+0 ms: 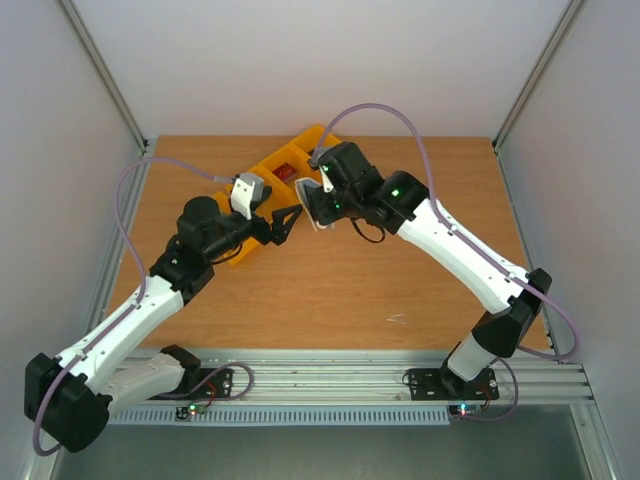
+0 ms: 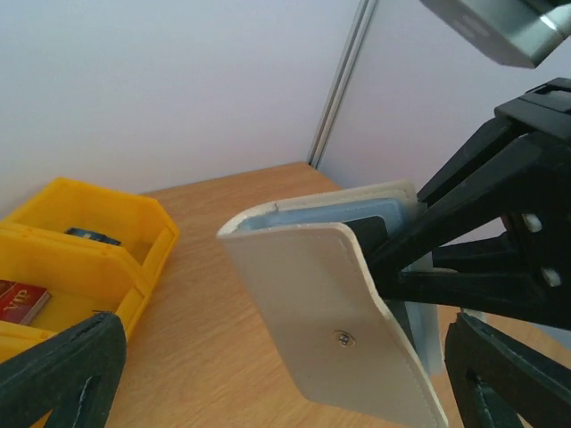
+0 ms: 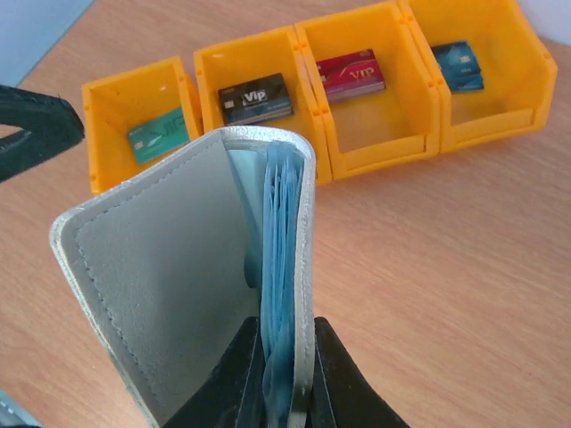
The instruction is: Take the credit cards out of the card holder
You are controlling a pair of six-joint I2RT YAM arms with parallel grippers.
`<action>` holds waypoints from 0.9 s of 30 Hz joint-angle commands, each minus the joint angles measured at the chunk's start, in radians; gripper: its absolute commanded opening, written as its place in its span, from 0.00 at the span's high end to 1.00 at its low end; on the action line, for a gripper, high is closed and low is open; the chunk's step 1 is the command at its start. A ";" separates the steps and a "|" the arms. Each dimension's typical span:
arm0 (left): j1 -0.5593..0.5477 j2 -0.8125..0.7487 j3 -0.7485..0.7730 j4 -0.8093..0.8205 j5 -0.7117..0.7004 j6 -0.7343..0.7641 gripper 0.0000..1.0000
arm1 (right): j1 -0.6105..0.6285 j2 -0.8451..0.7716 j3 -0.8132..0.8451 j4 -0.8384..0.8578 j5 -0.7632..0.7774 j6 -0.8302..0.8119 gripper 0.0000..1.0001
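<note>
Near edge: aluminium rail (image 1: 330,385), both arm bases bolted to it. Past that is the wooden table (image 1: 340,290), a bare orange-brown board with a faint pale scuff (image 1: 397,320) near the front. White walls (image 1: 300,60) on three sides, metal posts (image 1: 110,80) rising from the back corners.

Mid-table, the two arms meet above the board. The right gripper (image 3: 287,383) is clamped on the card holder (image 3: 169,276) — it pinches the side edge opposite the fold, holder lifted off the table, open end uppermost, one flap swung out. Lining is silvery-grey. Pale blue sheets (image 3: 281,250) are stacked in the pinched half; cards or sleeves, cannot tell. Outer face is beige with a snap stud (image 2: 341,337).

The left gripper (image 1: 288,224) is spread wide and holds nothing. The holder is right in front of its fingers, no contact visible.

Behind them: a row of four yellow bins (image 3: 375,134), lying diagonally toward the far left of the table, one card in each. Right wrist view, left to right: teal card (image 3: 159,135), black card (image 3: 255,98) marked VIP, red card (image 3: 351,74) marked VIP, blue card (image 3: 459,65). Black and red are both in bins, well apart from the holder.

In the top view the left arm covers the row's near-left end — the right wrist blocks part of the far end.
</note>
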 commanded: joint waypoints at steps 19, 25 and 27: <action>0.102 -0.016 -0.038 -0.035 -0.066 -0.155 0.40 | 0.005 -0.099 0.064 0.047 -0.256 -0.185 0.99; 0.159 -0.038 -0.062 0.083 0.183 -0.230 0.43 | -0.112 -0.137 0.035 0.058 -0.643 -0.192 0.99; 0.162 -0.048 -0.067 0.134 0.286 -0.231 0.41 | -0.141 -0.151 0.006 0.090 -0.772 -0.185 0.99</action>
